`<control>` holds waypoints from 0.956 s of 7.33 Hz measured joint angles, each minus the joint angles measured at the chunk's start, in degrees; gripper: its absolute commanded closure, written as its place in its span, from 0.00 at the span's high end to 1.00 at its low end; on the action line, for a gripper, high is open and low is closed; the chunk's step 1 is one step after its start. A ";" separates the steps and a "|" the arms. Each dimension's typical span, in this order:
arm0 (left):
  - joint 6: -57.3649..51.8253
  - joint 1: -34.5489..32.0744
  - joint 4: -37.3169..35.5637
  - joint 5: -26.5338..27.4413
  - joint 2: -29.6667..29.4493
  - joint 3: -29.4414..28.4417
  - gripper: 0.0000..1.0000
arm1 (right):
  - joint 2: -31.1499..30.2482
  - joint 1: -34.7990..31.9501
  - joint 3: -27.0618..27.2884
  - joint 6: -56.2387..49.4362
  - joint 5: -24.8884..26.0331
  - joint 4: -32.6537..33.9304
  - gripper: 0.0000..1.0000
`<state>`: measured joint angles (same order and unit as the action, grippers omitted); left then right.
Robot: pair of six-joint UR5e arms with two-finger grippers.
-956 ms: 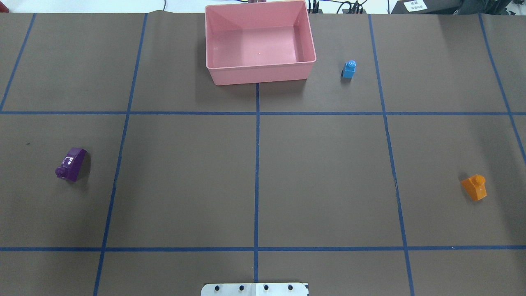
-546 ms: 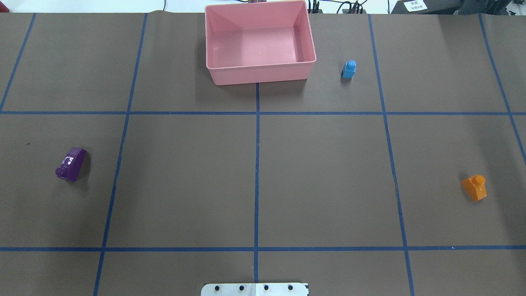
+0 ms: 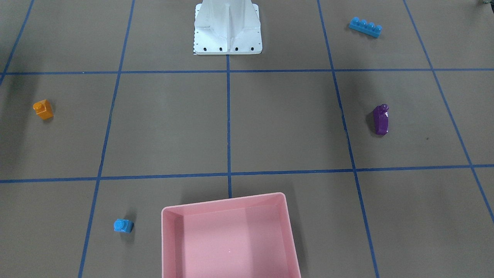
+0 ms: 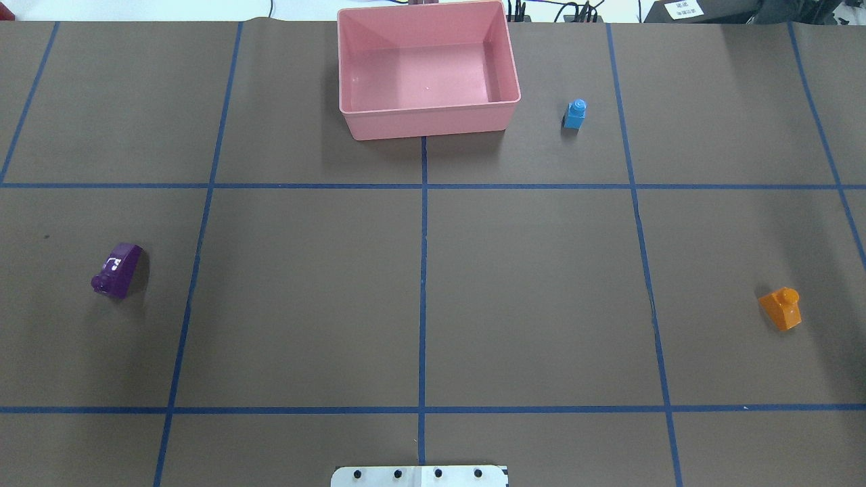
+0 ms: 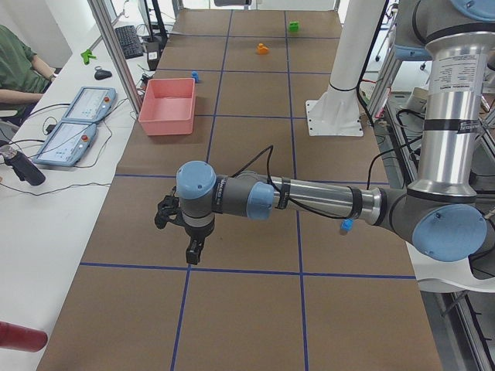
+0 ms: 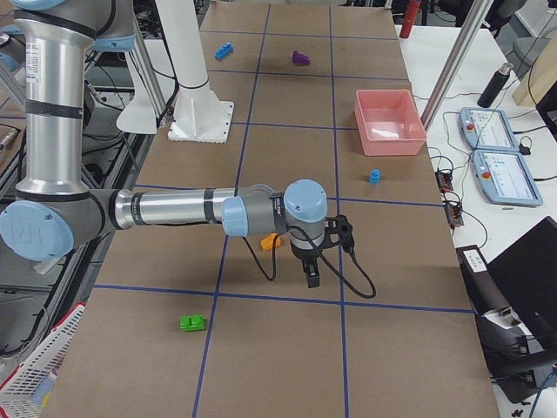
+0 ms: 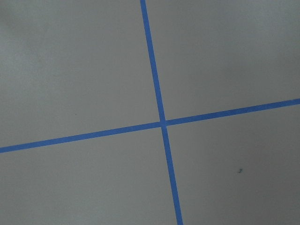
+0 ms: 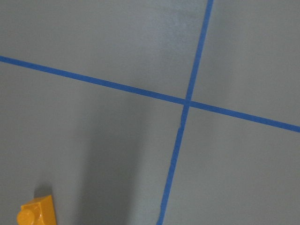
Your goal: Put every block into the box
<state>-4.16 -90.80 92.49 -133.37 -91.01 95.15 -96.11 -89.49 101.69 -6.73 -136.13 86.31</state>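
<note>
The pink box (image 4: 429, 122) stands at the table's far middle, with no brick in it. The small blue brick (image 4: 575, 113) stands to its right. The purple brick (image 4: 118, 270) lies at mid-left and the orange brick (image 4: 781, 308) at mid-right. The long blue brick (image 3: 365, 27) lies near the robot base on my left side. The green brick (image 6: 192, 323) lies beyond the table's right-hand grid. My left gripper (image 5: 193, 249) and right gripper (image 6: 312, 277) hang over bare table near the table's ends. They show only in the side views, so I cannot tell their state. The orange brick (image 8: 37, 213) shows low in the right wrist view.
The white robot base (image 3: 227, 29) stands at the near middle edge. An operator (image 5: 15, 69) sits beside the table's far side, with teach pendants (image 5: 77, 116) and a dark bottle (image 6: 494, 84) there. Blue tape lines grid the brown table cover.
</note>
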 measured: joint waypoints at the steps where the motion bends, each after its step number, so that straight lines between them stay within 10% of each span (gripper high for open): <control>1: 0.04 0.01 0.64 -0.03 0.25 -0.34 1.00 | -0.41 1.44 0.13 0.70 -1.00 -3.22 1.00; 7: 0.14 0.01 1.25 -0.24 0.86 -0.34 1.00 | -8.31 24.91 1.59 29.96 6.13 -33.99 1.00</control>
<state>-4.01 -90.79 93.74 -133.61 -90.15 94.80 -104.43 -64.58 103.27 23.23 -130.01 52.32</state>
